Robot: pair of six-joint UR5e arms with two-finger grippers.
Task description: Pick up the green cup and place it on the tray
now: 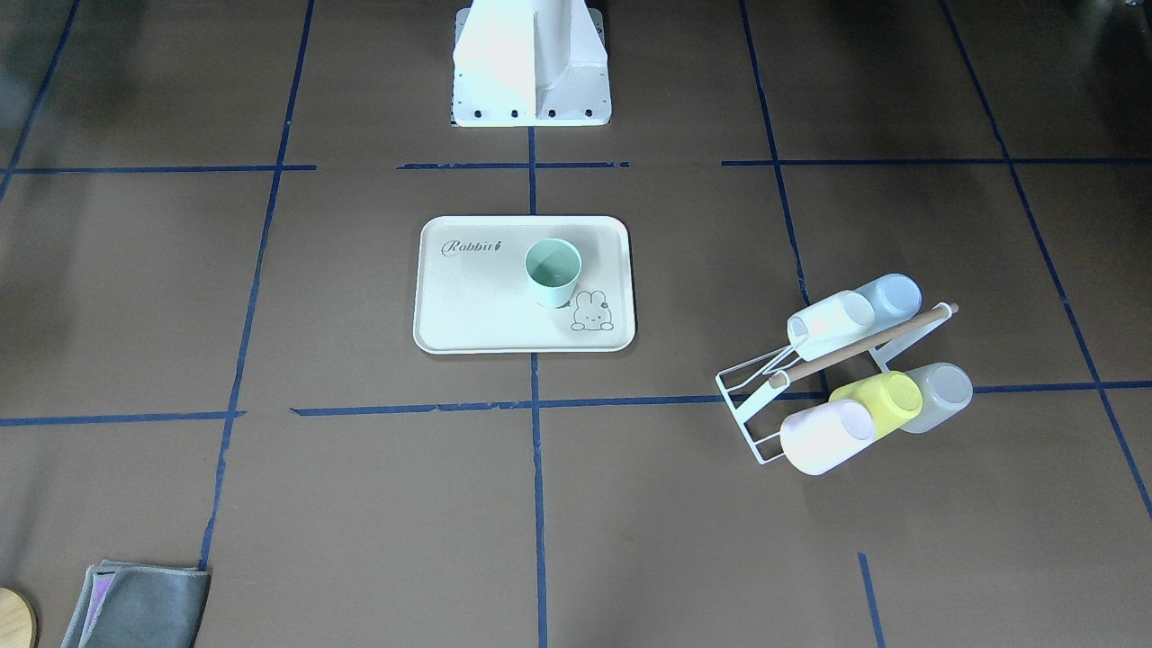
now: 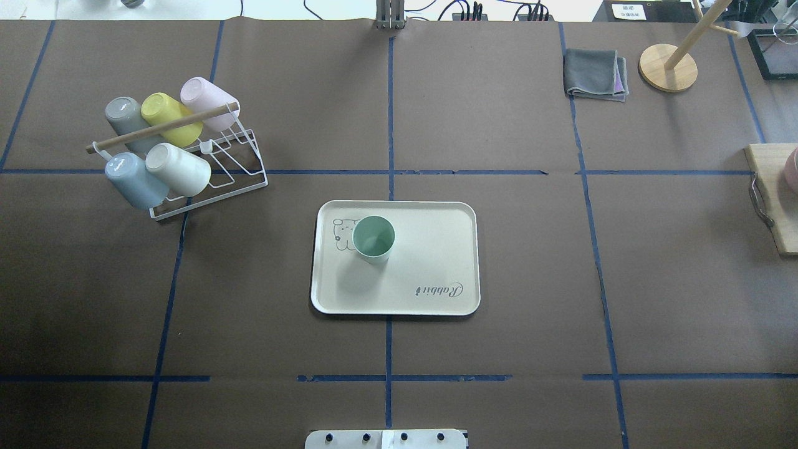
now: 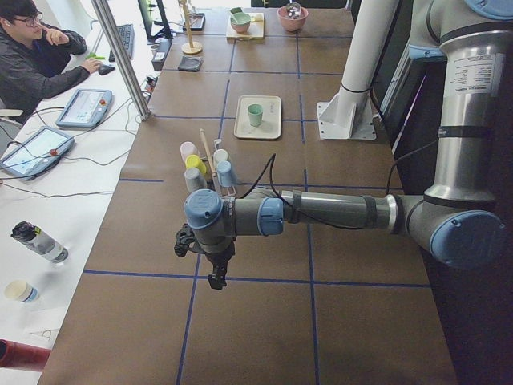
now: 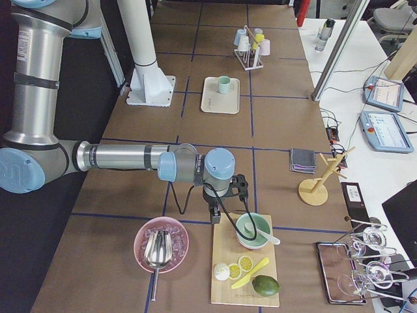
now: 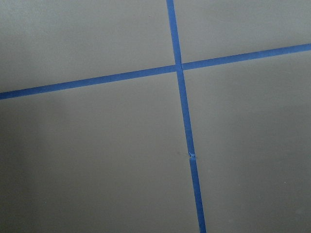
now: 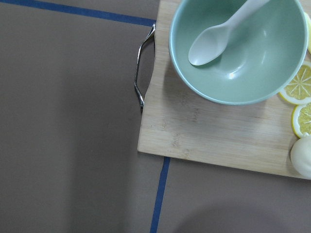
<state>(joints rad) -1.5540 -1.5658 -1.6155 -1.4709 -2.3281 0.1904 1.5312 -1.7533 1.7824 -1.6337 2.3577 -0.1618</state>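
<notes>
Work looked finished: green cup [image 2: 373,238] stood upright on tray [image 2: 430,262], toward nine o'clock overhead. I judged holding left gripper [image 3: 215,279] and right gripper [image 4: 215,217] clear wisest; whether their jaws were spread, I couldn't tell.

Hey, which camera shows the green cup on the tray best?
The overhead exterior view: the green cup stands upright, open end up, on the tray next to the rabbit drawing. The front-facing view shows it almost as well; both side views show it small and far off; the wrist views miss it.
</notes>
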